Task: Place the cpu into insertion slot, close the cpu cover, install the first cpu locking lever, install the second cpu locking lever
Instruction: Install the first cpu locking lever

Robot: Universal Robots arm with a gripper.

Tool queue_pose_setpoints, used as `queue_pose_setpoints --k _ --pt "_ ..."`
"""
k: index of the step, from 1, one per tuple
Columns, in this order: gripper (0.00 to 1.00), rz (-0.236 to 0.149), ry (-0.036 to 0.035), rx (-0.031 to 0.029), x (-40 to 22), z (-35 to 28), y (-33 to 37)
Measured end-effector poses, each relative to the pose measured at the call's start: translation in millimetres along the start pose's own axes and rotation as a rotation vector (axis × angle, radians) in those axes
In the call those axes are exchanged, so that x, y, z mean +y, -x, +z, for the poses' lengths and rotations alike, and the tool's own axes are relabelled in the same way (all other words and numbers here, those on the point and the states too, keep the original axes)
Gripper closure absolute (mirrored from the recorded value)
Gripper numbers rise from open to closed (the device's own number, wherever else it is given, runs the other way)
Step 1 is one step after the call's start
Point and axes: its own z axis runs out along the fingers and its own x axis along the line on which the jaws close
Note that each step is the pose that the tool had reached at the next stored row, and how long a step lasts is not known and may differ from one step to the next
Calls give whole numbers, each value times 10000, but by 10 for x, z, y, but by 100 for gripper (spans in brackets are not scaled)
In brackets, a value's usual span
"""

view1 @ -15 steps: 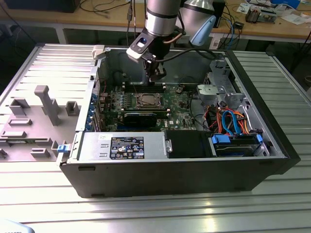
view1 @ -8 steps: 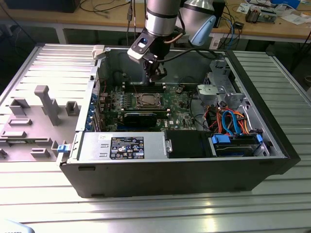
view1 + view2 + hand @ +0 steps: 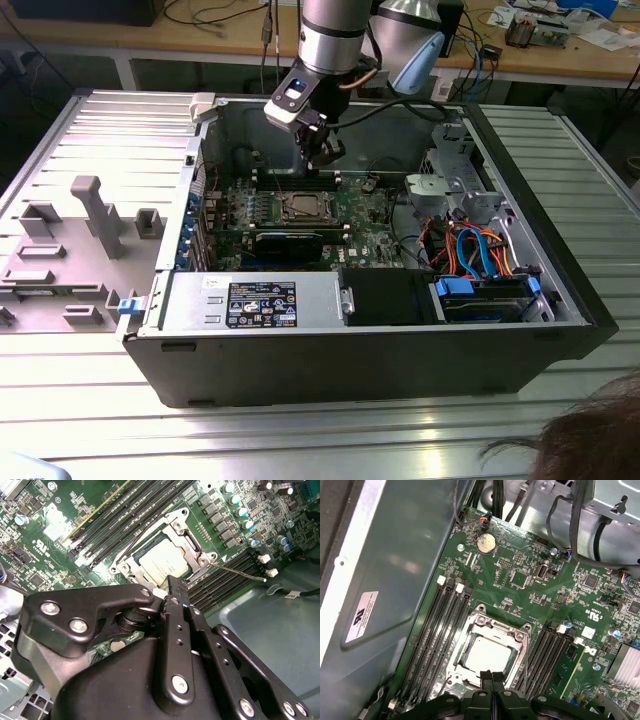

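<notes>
Hovering jaws, pressed together, above the cpu (image 3: 487, 656) lying flat, silvery face up

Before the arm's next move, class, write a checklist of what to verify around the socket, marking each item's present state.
1. cpu seated in the insertion slot: ok.
2. cpu cover down around the cpu: ok.
3. Thin locking lever beside the insertion slot latched: cannot tell.
4. gripper close to the insertion slot, shut and holding nothing: ok.

The gripper (image 3: 492, 677), fingers together, hangs over the cpu's (image 3: 487, 656) edge.
</notes>
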Motion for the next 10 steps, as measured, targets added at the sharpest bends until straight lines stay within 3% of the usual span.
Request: queue_pose_setpoints --k 10 --pt "89 -534 0 -46 0 0 0"
